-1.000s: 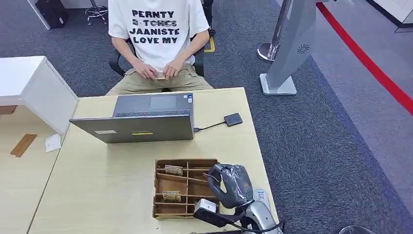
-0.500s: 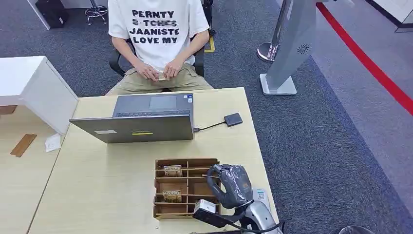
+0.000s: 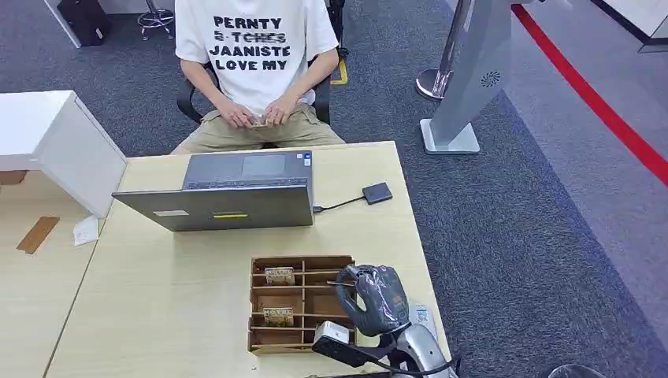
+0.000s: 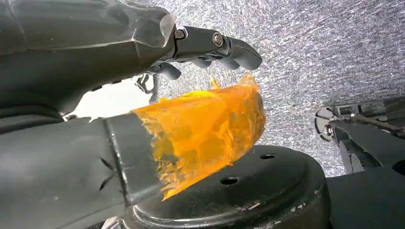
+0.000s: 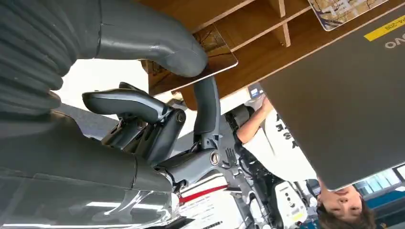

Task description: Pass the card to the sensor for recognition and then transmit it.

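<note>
- The right hand (image 3: 376,298) has a dark grey shell under a clear, shiny wrap.
- Behind it is a silver forearm (image 3: 419,346), with a black cable along it.
- A small white and black camera block (image 3: 332,336) sits at the wrist.
- In the right wrist view the thumb (image 5: 157,40) is thick and grey, and the fingers (image 5: 125,102) are darker, with small screws at the hinges.
- The left hand (image 4: 143,86) has a thumb tip wrapped in orange tape (image 4: 205,129), and dark fingers (image 4: 229,47) with silver screws.

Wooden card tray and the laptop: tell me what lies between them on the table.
Nothing. In the head view, only bare table separates the wooden card tray from the laptop. The small black sensor lies off to the laptop's side.
</note>
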Robot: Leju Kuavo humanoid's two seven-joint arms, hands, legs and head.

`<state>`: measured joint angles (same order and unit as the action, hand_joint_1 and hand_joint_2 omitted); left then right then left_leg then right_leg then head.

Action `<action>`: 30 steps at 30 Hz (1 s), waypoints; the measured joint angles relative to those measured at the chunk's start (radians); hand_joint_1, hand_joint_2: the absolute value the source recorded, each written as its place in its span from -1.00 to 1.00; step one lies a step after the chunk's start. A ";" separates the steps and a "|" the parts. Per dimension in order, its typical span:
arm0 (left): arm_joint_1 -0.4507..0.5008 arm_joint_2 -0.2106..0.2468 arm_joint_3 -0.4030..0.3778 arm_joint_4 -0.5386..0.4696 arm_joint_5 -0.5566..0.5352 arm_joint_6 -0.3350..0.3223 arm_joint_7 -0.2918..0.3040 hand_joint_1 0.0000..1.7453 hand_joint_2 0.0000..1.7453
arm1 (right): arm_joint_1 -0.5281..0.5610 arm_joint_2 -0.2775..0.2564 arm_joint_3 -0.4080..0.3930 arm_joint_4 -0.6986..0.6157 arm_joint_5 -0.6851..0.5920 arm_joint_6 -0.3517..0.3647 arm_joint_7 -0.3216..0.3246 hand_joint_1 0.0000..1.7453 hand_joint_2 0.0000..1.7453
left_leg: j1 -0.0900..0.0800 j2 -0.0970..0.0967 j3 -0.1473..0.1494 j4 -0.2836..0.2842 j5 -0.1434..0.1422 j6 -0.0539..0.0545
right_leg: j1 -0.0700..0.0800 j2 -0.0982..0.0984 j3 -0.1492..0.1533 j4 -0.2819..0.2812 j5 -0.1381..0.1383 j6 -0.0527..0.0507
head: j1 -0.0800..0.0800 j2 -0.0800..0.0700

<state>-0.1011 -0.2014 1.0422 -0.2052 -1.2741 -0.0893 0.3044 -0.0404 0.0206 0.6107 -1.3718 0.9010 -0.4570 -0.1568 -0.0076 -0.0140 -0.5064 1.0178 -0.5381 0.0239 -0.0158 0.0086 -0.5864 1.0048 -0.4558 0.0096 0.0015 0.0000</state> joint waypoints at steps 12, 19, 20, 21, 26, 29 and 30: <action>0.001 0.000 0.000 0.000 0.007 0.000 -0.002 -1.00 -1.00 | 0.012 0.000 -0.024 -0.089 -0.145 0.045 -0.034 1.00 1.00 | 0.000 0.000 0.000 0.000 0.000 0.000 | 0.000 0.000 0.000 0.000 0.000 0.000 | 0.000 0.000; 0.003 0.000 0.003 0.000 0.020 0.000 -0.002 -1.00 -1.00 | 0.050 -0.002 -0.076 -0.262 -0.306 0.093 -0.083 1.00 1.00 | 0.000 0.000 0.000 0.000 0.000 0.000 | 0.000 0.000 0.000 0.000 0.000 0.000 | 0.000 0.000; 0.004 0.000 0.004 0.000 0.021 0.000 -0.002 -1.00 -1.00 | 0.055 -0.003 -0.080 -0.280 -0.319 0.096 -0.089 1.00 1.00 | 0.000 0.000 0.000 0.000 0.000 0.000 | 0.000 0.000 0.000 0.000 0.000 0.000 | 0.000 0.000; 0.004 0.000 0.005 0.000 0.022 0.000 -0.002 -1.00 -1.00 | 0.061 -0.003 -0.085 -0.303 -0.335 0.099 -0.095 1.00 1.00 | 0.000 0.000 0.000 0.000 0.000 0.000 | 0.000 0.000 0.000 0.000 0.000 0.000 | 0.000 0.000; 0.004 0.000 0.006 0.000 0.026 0.000 -0.002 -1.00 -1.00 | 0.081 -0.009 -0.105 -0.373 -0.368 0.104 -0.109 1.00 1.00 | 0.000 0.000 0.000 0.000 0.000 0.000 | 0.000 0.000 0.000 0.000 0.000 0.000 | 0.000 0.000; 0.004 0.000 0.006 0.000 0.026 0.001 -0.002 -1.00 -1.00 | 0.087 -0.011 -0.111 -0.393 -0.379 0.106 -0.112 1.00 1.00 | 0.000 0.000 0.000 0.000 0.000 0.000 | 0.000 0.000 0.000 0.000 0.000 0.000 | 0.000 0.000; 0.004 0.000 0.006 0.000 0.026 0.002 -0.002 -1.00 -1.00 | 0.089 -0.011 -0.114 -0.399 -0.384 0.109 -0.113 1.00 1.00 | 0.000 0.000 0.000 0.000 0.000 0.000 | 0.000 0.000 0.000 0.000 0.000 0.000 | 0.000 0.000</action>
<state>-0.0967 -0.2014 1.0487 -0.2052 -1.2478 -0.0877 0.3029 0.0482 0.0092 0.4967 -1.7704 0.5169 -0.3479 -0.2701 -0.0076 -0.0137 -0.5063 1.0178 -0.5382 0.0239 -0.0158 0.0087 -0.5865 1.0048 -0.4558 0.0096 0.0019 0.0000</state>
